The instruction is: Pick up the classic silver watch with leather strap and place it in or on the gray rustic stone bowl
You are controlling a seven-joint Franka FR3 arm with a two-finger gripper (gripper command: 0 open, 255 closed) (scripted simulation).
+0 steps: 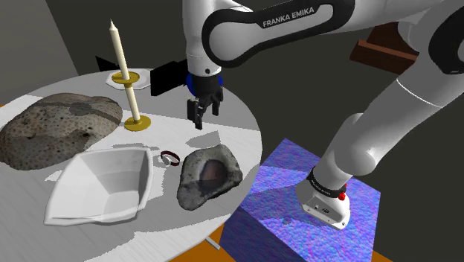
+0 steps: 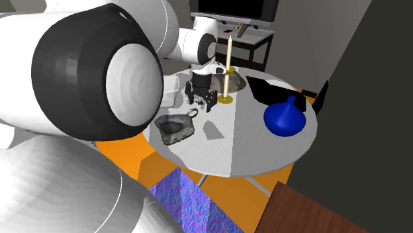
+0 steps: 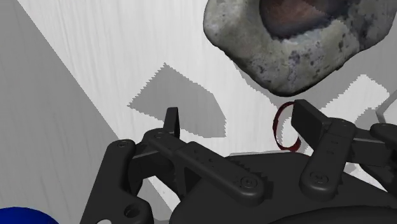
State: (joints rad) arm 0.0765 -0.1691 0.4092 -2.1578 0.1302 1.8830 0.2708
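The watch (image 1: 170, 158), a small ring with a dark reddish strap, lies on the white round table (image 1: 230, 119) between a white bowl and the grey stone bowl (image 1: 209, 176). The stone bowl is speckled, with a dark brownish hollow. My gripper (image 1: 204, 112) hangs open above the table, farther back than the watch and bowl, holding nothing. In the second exterior view the gripper (image 2: 202, 102) is just above the watch (image 2: 193, 112) and stone bowl (image 2: 175, 127). In the wrist view the gripper (image 3: 238, 124) shows its fingers apart, one finger covers part of the watch (image 3: 284, 124), and the stone bowl (image 3: 254, 44) lies beyond.
A white angular bowl (image 1: 100, 186) sits at the shoulder view's left of the watch. Behind it lie a large mottled stone slab (image 1: 56, 126) and a tall candle on a brass holder (image 1: 126, 74). A black box (image 1: 167, 74) and a blue vase (image 2: 284, 118) also stand on the table.
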